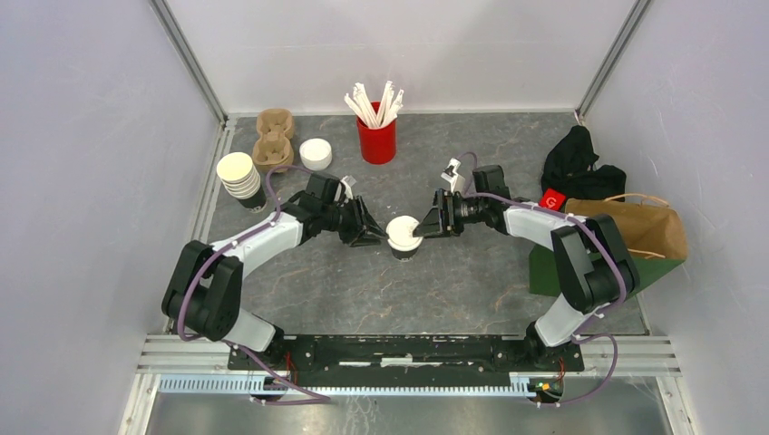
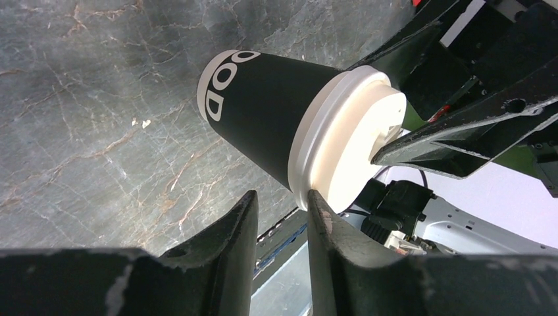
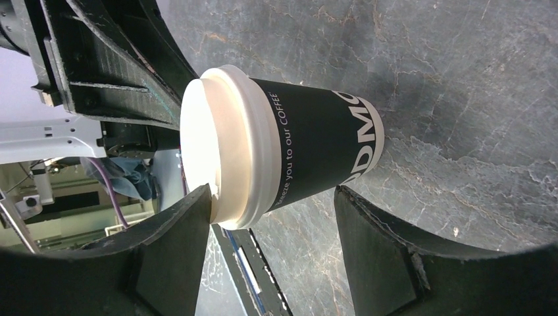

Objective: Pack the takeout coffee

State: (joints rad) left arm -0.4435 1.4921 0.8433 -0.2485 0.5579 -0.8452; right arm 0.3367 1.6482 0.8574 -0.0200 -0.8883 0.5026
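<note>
- Fingers of the left gripper (image 2: 281, 197) stand narrowly apart and empty, tips beside the lid (image 2: 355, 145) rim.
- Opposite, the right gripper (image 3: 273, 191) gapes wide, one finger touching the lid top.
- One takeout coffee (image 1: 403, 234) stands mid-table, unpacked; the paper bag (image 1: 635, 231) waits at three o'clock. A stack of cups shows at the left.

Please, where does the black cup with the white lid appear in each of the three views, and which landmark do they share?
Top external: the lidded cup stands near the picture's middle.
Left wrist: the lidded cup is upper middle, lid toward the right.
Right wrist: the lidded cup is central, lid toward the left.
Shared landmark: the grey marbled table top under it.
</note>
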